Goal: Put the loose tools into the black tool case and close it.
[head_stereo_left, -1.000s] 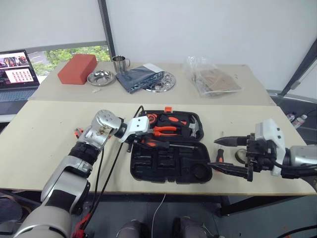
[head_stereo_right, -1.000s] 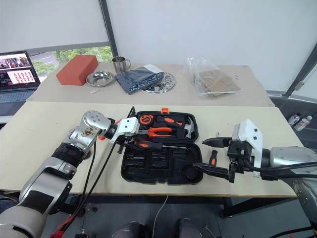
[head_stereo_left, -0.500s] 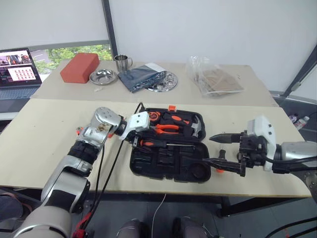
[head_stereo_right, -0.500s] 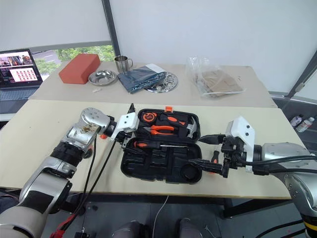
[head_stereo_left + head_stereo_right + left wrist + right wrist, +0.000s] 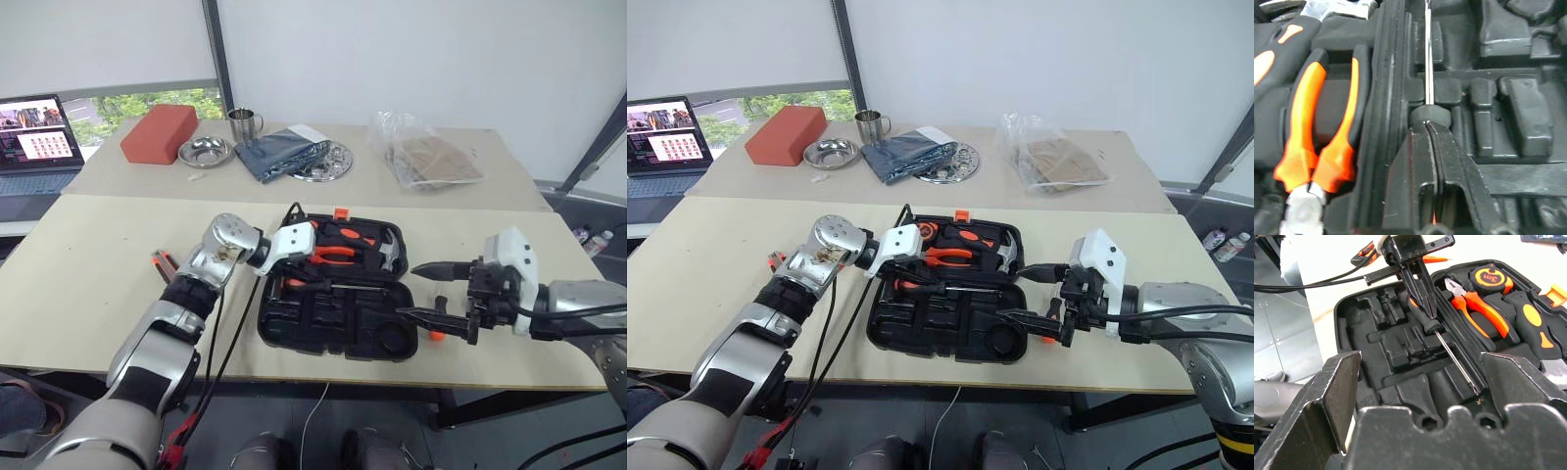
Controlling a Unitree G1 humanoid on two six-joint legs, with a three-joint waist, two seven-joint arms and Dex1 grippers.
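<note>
The black tool case (image 5: 333,323) lies open on the near table. A black-and-orange-handled screwdriver (image 5: 1427,73) lies in a recess along the case's hinge, its thin shaft (image 5: 1457,360) pointing away from my left gripper. My left gripper (image 5: 1430,128) is shut, with its tips resting on the screwdriver's handle collar and nothing between the fingers. Right of the case my right gripper (image 5: 428,292) hangs wide open and empty above another black-and-orange screwdriver (image 5: 1049,315) on the table. An orange-and-black loose tool (image 5: 158,260) lies left of the case, beside my left arm.
Orange-handled pliers (image 5: 1317,127), a hammer (image 5: 387,250) and a tape measure (image 5: 1488,278) sit in the case's far half. The back table holds a red-brown block (image 5: 157,134), a metal bowl (image 5: 208,151), a cup (image 5: 238,122), blue cloth (image 5: 279,152), a plastic bag (image 5: 426,157) and a laptop (image 5: 34,132).
My left gripper has moved right over the case, then shut its fingers on top of the screwdriver in its recess. The right gripper has stayed open.
</note>
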